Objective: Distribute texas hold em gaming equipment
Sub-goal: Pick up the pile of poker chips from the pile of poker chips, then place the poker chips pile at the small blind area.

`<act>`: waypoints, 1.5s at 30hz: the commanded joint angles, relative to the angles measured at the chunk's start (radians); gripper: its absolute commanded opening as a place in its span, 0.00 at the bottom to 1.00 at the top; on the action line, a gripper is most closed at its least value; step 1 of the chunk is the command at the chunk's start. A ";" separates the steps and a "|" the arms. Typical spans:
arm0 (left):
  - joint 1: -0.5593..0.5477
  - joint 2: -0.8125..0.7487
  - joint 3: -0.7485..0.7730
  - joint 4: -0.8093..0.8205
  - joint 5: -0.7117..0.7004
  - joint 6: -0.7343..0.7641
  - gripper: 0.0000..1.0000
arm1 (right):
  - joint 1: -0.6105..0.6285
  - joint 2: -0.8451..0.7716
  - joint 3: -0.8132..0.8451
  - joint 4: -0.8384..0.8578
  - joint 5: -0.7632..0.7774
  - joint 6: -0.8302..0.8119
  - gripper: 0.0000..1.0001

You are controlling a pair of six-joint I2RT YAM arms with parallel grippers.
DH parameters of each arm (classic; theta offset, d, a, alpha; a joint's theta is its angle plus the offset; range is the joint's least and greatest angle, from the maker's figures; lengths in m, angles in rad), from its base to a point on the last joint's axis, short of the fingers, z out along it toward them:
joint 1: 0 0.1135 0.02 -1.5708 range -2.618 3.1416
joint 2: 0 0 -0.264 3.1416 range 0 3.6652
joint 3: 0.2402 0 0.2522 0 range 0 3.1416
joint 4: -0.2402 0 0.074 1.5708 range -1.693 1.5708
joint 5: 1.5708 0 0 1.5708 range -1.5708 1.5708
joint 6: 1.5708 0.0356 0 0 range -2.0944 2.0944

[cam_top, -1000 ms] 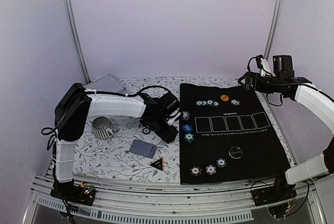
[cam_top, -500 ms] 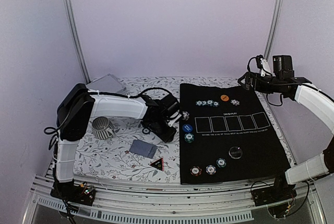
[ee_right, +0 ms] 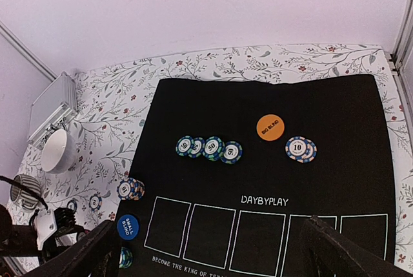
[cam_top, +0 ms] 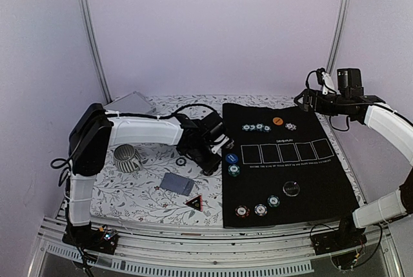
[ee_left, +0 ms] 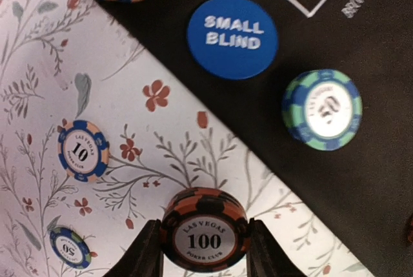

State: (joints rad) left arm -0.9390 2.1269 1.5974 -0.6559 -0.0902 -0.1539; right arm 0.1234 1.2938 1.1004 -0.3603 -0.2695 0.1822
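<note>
Left end effector [ee_left: 204,254] shifted | grips chip [ee_left: 204,228] "LAS VEGAS 100" | button [ee_left: 232,37] "SMALL BLIND"

place: robot lab cell | evidence: aluminium frame [cam_top: 91,31], plain walls [cam_top: 213,31]

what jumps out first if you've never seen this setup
The black felt poker mat covering the right half of the table catches the eye first, with chips dotted near its edges. In the left wrist view, the left arm's fingers clamp a red-brown striped poker chip marked 100 above the floral tablecloth. A blue round button marked small blind lies just ahead on the mat.
</note>
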 commanded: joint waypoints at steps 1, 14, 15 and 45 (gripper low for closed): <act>-0.085 -0.050 0.063 -0.010 0.012 0.070 0.00 | -0.003 0.014 0.022 -0.014 -0.009 -0.008 0.99; -0.161 0.088 0.278 -0.107 0.045 0.120 0.00 | -0.003 0.020 0.021 -0.017 -0.014 -0.008 0.99; -0.154 0.084 0.267 -0.108 0.041 0.111 0.00 | -0.002 0.017 0.021 -0.017 -0.012 -0.010 0.99; 0.038 0.247 0.410 -0.045 -0.051 0.101 0.00 | -0.002 0.019 0.024 -0.022 -0.013 -0.012 0.99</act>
State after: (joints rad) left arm -0.9089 2.3489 1.9598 -0.7200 -0.1406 -0.0681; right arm 0.1234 1.3170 1.1011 -0.3790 -0.2764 0.1791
